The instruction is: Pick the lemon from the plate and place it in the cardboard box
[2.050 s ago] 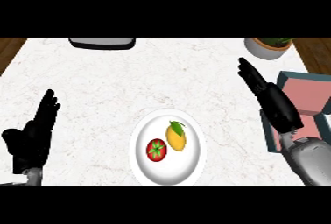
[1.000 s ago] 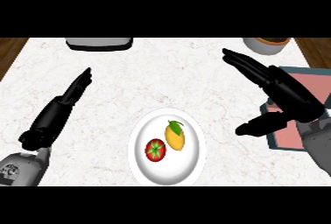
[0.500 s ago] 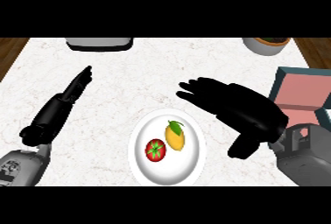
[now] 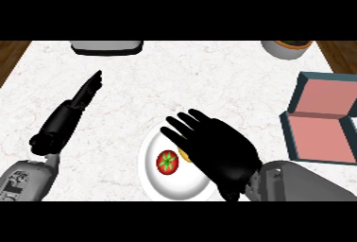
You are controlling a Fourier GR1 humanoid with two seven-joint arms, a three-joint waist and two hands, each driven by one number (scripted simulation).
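Left forearm (image 4: 24, 182): grey, one; dark lettering on its casing, cut off and unreadable.
Left hand (image 4: 66, 118): one, fingers straight and together, held edge-on above the counter (image 4: 209, 80), well apart from the plate.
Grey-and-black appliance (image 4: 108, 46): one, at the far edge.
Plate (image 4: 150, 177): one, white, near the front edge.
Tomato (image 4: 167, 160): one, on the plate's left half.
Lemon (image 4: 184, 154): one, on the plate just right of the tomato, only a yellow sliver showing.
Right hand (image 4: 219, 153): one, fingers spread wide over the lemon, nothing gripped; contact cannot be told.
Pot (image 4: 287, 48): one, far right corner.
Cardboard box (image 4: 320, 137): one, open, pink inside, unlabelled.
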